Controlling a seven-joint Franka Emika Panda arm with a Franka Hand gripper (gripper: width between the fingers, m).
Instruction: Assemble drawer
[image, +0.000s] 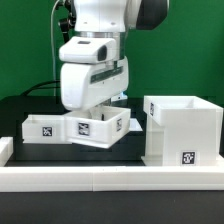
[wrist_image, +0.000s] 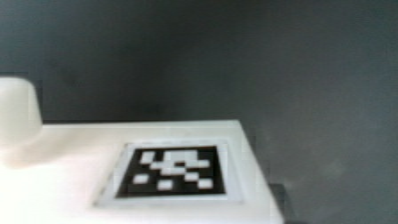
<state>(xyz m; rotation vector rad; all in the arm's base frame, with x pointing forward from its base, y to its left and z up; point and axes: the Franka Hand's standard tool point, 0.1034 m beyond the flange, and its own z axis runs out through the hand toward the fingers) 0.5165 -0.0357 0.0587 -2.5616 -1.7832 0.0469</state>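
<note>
White tray (image: 95, 128) beneath gripper (image: 97, 108); wrist view alone resolves tag (wrist_image: 173, 171); gripper opening untellable.

Bright, even light nearly washes out the white housing (image: 182, 130) against the dark tabletop (image: 12, 115), only its inner walls softly shaded; the wrist view is dimmer and blurred throughout.

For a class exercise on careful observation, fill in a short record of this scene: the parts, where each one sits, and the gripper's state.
housing: upright, open top, on the exterior view's right
left tray: flat on the table, on the exterior view's left
middle tray: between the left tray and the housing
gripper: low over the middle tray; whether it is open or shut cannot be told
tag: on a white part, close up in the wrist view
</note>
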